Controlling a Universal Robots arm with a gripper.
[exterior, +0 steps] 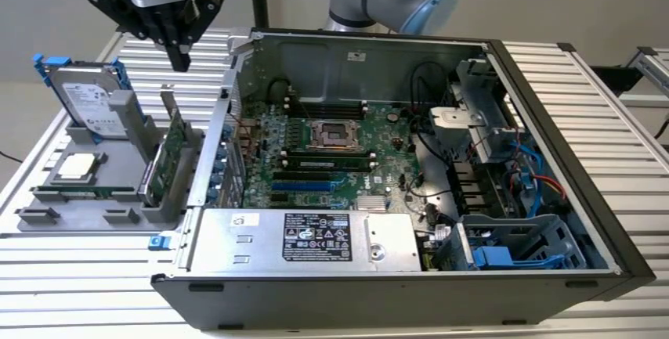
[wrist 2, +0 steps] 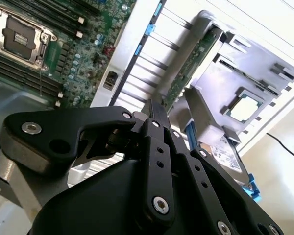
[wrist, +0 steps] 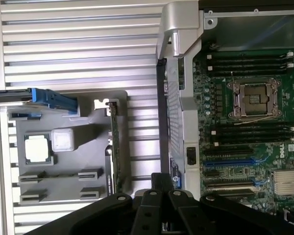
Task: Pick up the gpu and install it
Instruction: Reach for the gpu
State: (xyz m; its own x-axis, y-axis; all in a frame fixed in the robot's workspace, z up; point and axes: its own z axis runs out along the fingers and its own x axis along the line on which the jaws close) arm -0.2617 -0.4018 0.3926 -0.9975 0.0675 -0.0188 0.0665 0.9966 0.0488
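Hovering above the gpu (exterior: 174, 149), pressed together and empty, the end effector (exterior: 180, 61) faces a light, stiff, fragile card (standing edge-up), probably best gripped by its bare board edge.

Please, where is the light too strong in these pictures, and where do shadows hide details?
Second wrist view: glare washes the table almost white, and the gripper in front is a dark shape. First wrist view: even light, bright table slats, only faint shadows. Exterior view: soft light, but the computer case is dim inside at that view's right.
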